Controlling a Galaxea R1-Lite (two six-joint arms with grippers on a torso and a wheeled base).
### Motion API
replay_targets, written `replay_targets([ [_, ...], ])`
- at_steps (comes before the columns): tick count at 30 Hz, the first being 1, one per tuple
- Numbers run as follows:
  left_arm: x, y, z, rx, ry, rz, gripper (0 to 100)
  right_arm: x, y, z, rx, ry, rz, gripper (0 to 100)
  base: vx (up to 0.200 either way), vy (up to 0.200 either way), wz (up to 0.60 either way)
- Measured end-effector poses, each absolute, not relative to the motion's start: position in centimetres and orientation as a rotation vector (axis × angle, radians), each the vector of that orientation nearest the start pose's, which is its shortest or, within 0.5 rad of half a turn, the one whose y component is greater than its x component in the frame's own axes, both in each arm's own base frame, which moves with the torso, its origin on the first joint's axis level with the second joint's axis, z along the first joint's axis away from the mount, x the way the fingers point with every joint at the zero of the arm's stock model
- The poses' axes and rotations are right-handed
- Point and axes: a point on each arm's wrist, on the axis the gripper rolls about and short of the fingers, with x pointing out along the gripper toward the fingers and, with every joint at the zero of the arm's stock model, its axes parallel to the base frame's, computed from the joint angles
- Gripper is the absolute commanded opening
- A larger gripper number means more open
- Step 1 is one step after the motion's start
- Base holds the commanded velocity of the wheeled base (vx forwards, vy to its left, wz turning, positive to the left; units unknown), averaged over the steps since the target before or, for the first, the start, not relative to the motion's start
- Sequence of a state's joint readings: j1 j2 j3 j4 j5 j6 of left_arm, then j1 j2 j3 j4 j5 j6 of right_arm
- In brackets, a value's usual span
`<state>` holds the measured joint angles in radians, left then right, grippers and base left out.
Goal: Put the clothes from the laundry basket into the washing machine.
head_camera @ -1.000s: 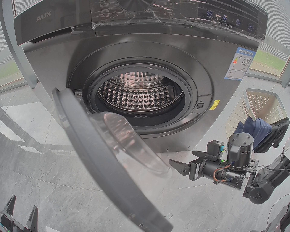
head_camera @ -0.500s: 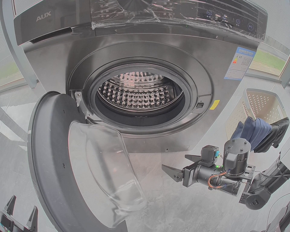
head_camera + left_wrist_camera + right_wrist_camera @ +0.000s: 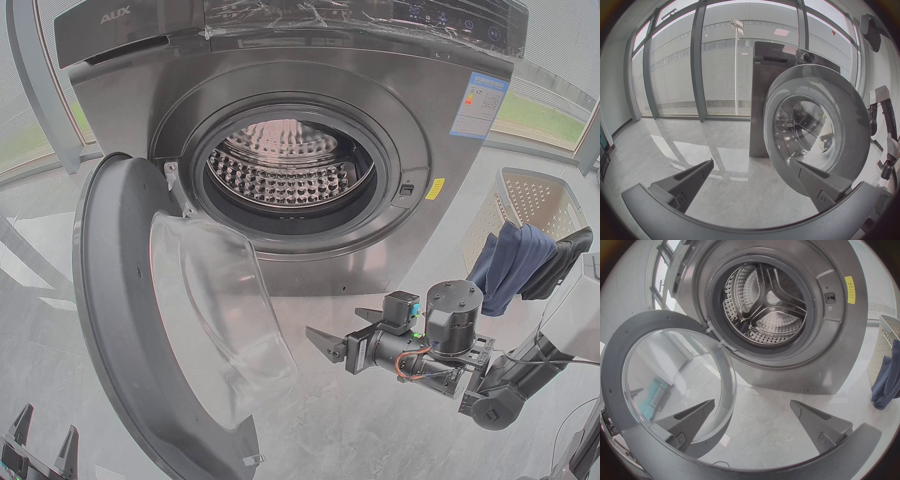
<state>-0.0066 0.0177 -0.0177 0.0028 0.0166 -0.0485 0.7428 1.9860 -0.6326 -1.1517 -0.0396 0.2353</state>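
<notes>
Past door rim [image 3: 119, 312], right gripper [image 3: 331, 320], seemingly apart.

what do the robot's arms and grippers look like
The right gripper has two dark grey wedge-shaped fingers with ribbed pads at the tips. Behind it sit black cylindrical wrist housings, a looped orange cable, a small green light and a black camera block with a teal spot; the upper link is pale grey. The left gripper has matching dark grey fingers.
</notes>
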Motion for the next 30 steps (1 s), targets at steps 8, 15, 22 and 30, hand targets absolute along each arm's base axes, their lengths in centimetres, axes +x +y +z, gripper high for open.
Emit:
replay_targets([
  [8, -2.3, 0.0, 8.0, -0.048, 0.003, 0.011, 100, 23.8, 24.7, 9.4, 0.136, 0.280, 0.735, 100, 0.000, 0.000, 0.00],
  [15, -2.3, 0.1, 8.0, -0.049, 0.003, 0.011, 100, 23.9, 25.2, 9.5, 0.147, 0.259, 0.746, 100, -0.029, 0.000, 0.00],
  [22, -2.3, 0.1, 8.1, -0.049, 0.003, 0.010, 100, 25.1, 25.5, 9.1, 0.150, 0.252, 0.730, 100, -0.143, 0.000, 0.00],
  [30, -2.3, 0.1, 8.0, -0.048, 0.003, 0.010, 100, 26.6, 28.1, 9.0, 0.163, 0.214, 0.756, 100, 0.000, 0.000, 0.00],
])
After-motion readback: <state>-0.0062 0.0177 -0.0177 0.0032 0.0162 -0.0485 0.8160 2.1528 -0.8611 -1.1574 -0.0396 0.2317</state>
